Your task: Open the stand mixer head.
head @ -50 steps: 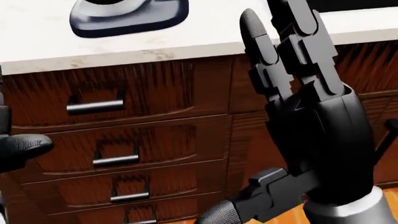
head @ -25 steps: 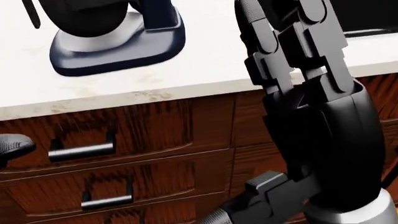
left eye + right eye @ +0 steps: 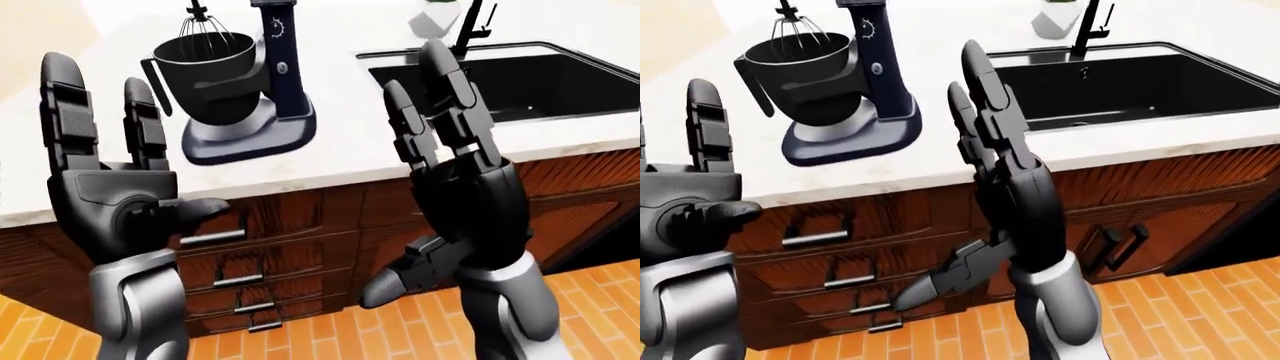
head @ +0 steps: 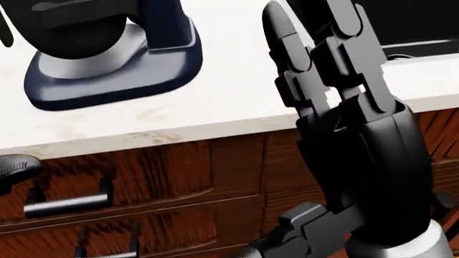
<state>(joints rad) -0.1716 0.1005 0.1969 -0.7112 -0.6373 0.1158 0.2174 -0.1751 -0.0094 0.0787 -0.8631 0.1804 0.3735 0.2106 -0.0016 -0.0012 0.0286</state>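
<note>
The stand mixer (image 3: 270, 82) is dark navy with a black bowl (image 3: 205, 71) and a wire whisk (image 3: 200, 30), and it stands on the white counter (image 3: 340, 142). Its head is cut off by the top edge of both eye views. The head view shows only its base (image 4: 107, 70) and the lower part of its bowl and column. My left hand (image 3: 110, 105) is raised and open with the fingers up, below and left of the mixer. My right hand (image 3: 430, 97) is raised and open, to the right of the mixer. Neither hand touches it.
A black sink (image 3: 520, 75) with a dark faucet (image 3: 470, 26) is set into the counter at the right, with a white object (image 3: 435, 19) behind it. Dark wood drawers (image 3: 235, 281) with bar handles are below the counter. The floor (image 3: 330, 330) is orange tile.
The head view has shifted: the counter and mixer base sit lower and further left, so the camera moved up. My right hand stays raised and open.
</note>
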